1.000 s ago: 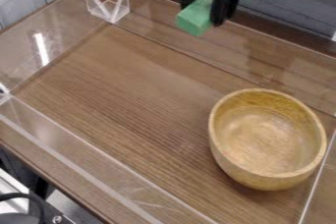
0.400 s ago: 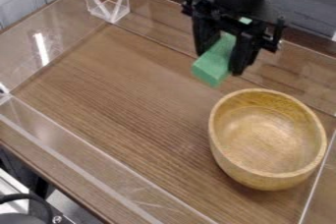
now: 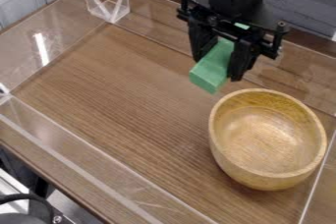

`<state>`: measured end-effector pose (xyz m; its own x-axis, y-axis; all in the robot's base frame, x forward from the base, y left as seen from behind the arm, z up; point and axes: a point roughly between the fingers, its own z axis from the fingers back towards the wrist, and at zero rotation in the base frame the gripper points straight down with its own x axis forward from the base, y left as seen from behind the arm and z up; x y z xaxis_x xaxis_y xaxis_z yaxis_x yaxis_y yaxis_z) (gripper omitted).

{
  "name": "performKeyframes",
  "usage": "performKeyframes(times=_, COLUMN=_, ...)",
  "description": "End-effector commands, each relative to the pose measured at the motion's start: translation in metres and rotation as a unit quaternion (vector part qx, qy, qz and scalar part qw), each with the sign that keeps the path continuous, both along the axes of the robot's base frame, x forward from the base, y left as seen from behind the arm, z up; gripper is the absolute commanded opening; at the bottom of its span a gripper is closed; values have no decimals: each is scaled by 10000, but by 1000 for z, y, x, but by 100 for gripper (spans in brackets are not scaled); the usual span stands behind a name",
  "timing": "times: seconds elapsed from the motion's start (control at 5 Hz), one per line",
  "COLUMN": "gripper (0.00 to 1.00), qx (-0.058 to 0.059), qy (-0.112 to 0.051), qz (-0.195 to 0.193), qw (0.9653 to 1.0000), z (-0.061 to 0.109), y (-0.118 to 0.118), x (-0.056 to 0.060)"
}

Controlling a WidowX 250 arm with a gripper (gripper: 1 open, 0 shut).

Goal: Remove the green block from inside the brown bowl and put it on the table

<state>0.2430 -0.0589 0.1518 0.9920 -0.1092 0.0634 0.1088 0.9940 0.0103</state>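
My gripper hangs over the table, just up and left of the brown bowl, and is shut on the green block. The block sticks out below the black fingers, tilted, with its lower end above the wood. The brown bowl sits at the right side of the table; its round light wooden hollow shows nothing inside. The block is apart from the bowl's rim, a short way to its upper left.
Low clear acrylic walls run along the table's edges. A clear folded acrylic piece stands at the back left corner. Bare wood stretches left of the bowl.
The gripper, still shut on the green block, has come down and to the right from the back of the table toward the bowl's upper left.
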Motion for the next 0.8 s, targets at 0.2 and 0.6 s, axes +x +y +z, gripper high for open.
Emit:
performKeyframes(times=0.2, gripper=0, qx=-5, qy=-398, qz=38, qw=9992, z=14, y=0, x=-1)
performKeyframes(times=0.6, gripper=0, qx=35, qy=-488, qz=119, qw=9987, z=8, y=0, x=-6)
